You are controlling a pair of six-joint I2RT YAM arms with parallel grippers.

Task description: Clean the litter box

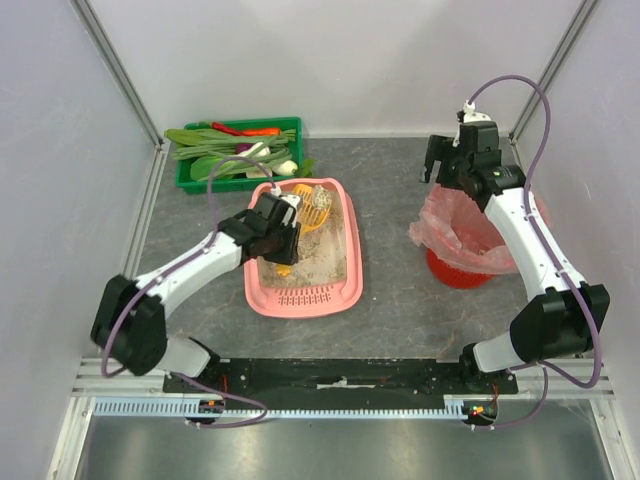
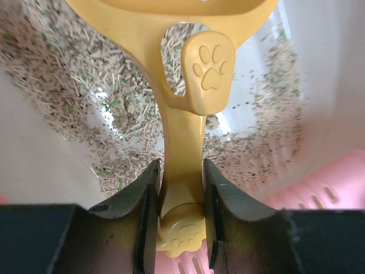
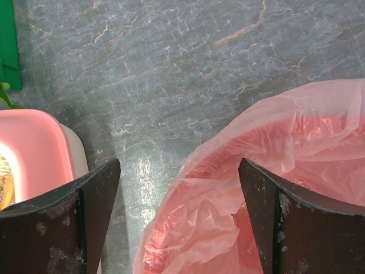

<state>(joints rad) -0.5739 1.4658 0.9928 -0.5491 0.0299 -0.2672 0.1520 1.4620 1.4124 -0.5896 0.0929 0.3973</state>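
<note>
- Your litter box [image 1: 305, 296] sits centre-left in the top view, on the grey marble-look table [image 1: 400, 300]. It's a pink plastic tray with rounded corners; the slotted ledge is at the near end.
- The litter [image 2: 63, 68] is grey-beige, in short stick-like bits with green flecks. It's spread thin, and glossy pale floor shows mid-frame in the left wrist view.
- Left gripper [image 2: 181, 174] is over the box, jaws clamped on the handle of a yellow scoop [image 2: 183, 131]. That's smooth moulded plastic with embossed paw prints on the tab and the butt end.
- The scoop head points to the far end of the tray.
- Right gripper [image 3: 179, 168] is spread wide and holds nothing. It's over the table, between the box corner at left of its view and the bag.
- The pink bag [image 3: 285, 171] is thin, crinkled film lining a red bin [image 1: 458, 272], right of centre.
- At far upper left is a green crate [image 1: 188, 182] of vegetables.
</note>
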